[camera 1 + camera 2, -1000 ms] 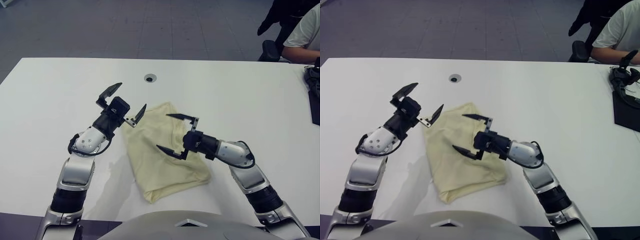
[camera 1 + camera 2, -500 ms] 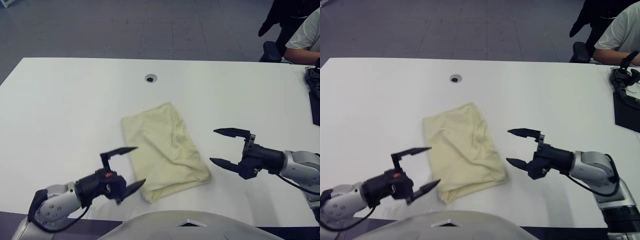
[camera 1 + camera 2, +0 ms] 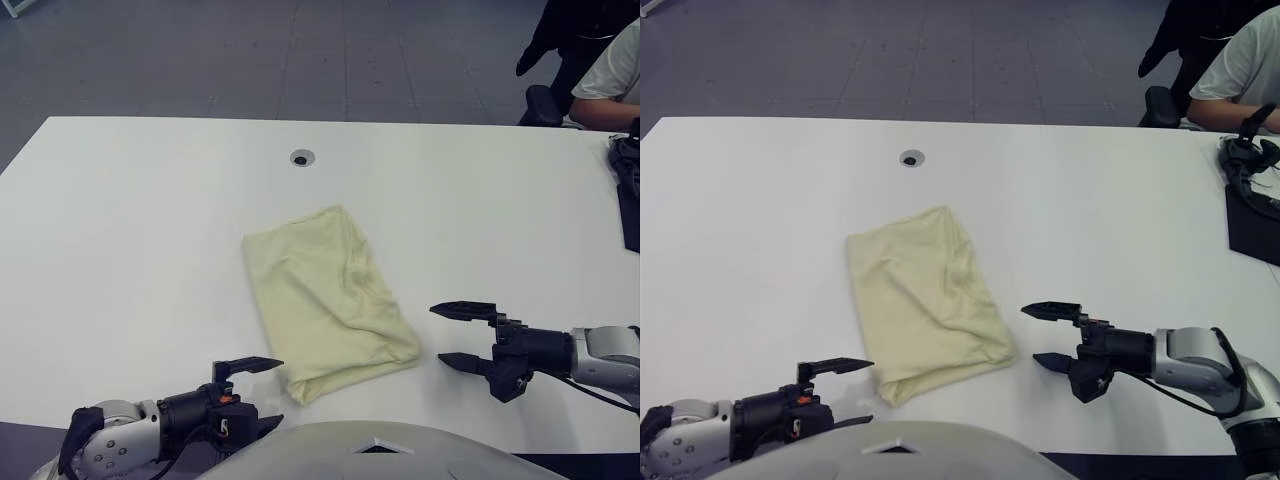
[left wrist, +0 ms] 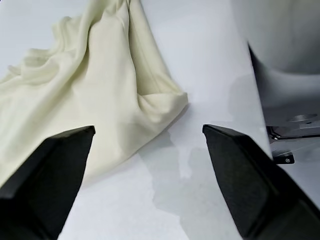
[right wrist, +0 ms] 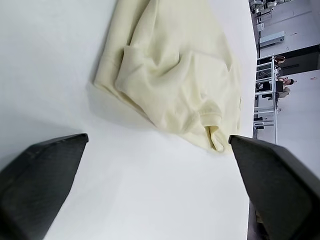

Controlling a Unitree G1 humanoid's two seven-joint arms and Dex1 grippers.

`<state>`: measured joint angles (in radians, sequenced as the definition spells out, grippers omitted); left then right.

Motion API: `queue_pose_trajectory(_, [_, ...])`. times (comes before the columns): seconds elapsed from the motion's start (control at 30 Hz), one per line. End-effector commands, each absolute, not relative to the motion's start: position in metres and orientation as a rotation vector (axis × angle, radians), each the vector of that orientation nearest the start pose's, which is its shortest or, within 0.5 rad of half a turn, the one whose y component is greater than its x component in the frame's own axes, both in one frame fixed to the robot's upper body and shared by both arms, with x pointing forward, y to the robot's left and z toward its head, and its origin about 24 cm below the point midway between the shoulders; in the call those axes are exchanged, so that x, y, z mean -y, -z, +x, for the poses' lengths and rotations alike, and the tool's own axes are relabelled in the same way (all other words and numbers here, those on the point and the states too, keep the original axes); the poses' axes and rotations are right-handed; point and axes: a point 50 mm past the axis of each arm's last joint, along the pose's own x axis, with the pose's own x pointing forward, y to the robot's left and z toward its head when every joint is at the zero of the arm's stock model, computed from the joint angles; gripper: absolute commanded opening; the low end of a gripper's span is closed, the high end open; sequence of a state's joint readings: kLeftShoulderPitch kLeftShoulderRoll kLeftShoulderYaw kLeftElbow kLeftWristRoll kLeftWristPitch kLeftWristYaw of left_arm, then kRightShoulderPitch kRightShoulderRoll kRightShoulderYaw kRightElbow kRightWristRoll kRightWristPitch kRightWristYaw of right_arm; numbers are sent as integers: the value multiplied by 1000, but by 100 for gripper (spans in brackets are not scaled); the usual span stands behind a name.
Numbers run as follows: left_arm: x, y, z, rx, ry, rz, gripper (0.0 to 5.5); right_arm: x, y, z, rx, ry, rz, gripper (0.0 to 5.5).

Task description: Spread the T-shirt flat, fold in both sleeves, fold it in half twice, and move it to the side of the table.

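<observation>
The pale yellow T-shirt lies folded into a wrinkled rectangle in the middle of the white table, slanting toward the near right. My left gripper hangs open at the near table edge, just left of the shirt's near corner. To the right of the shirt, low over the table, my right gripper is open with empty fingers pointing at the shirt's near right corner.
A round cable hole sits in the table beyond the shirt. Dark equipment lies at the table's far right edge. Bare table surface surrounds the shirt on all sides.
Both arms have pulled back from the shirt toward the near edge of the table, the left to the near left, the right to the near right. The shirt stays put.
</observation>
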<state>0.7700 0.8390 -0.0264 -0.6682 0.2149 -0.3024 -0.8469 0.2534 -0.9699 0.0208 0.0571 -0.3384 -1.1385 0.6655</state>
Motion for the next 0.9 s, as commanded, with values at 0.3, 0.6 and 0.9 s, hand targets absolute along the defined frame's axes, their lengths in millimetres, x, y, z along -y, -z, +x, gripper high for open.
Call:
queue_pose_trajectory(0.3, [-163, -58, 83, -164, 1362, 885, 174, 214, -50, 145, 260, -1517, -1234, 314])
queue_pose_trajectory(0.6, [-166, -57, 88, -171, 1351, 880, 11, 209, -39, 143, 210, -1578, -1221, 151])
queue_pose_trajectory(0.9, [-174, -63, 95, -173, 1319, 759, 0, 217, -38, 142, 84, -1552, -1126, 9])
